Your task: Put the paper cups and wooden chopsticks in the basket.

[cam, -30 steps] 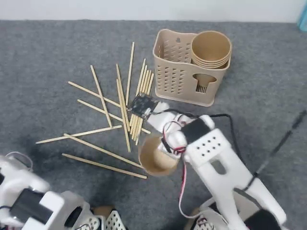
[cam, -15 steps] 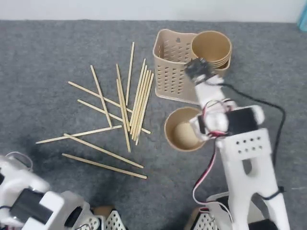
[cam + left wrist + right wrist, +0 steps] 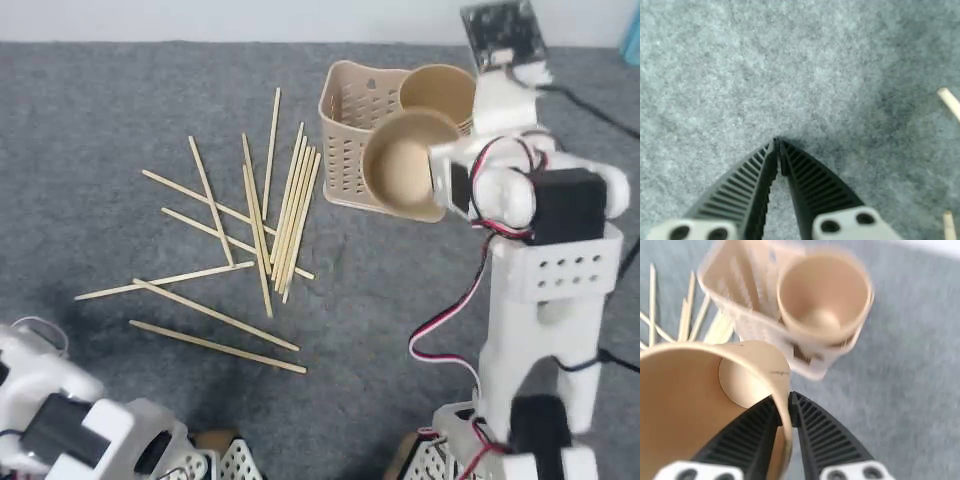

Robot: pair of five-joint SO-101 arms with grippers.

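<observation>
The right gripper (image 3: 784, 401) is seen raised above the table (image 3: 100, 110), its fingers clamped on the rim of one paper cup (image 3: 398, 160); the cup is held tilted, mouth turned towards the high camera, close to the basket (image 3: 350, 135); a stack of cups (image 3: 440, 88) is seated in one basket compartment; the wooden chopsticks (image 3: 291, 200) are scattered on the table beside the basket; the left gripper (image 3: 778, 145) is found low over bare table, fingers closed on nothing.
</observation>
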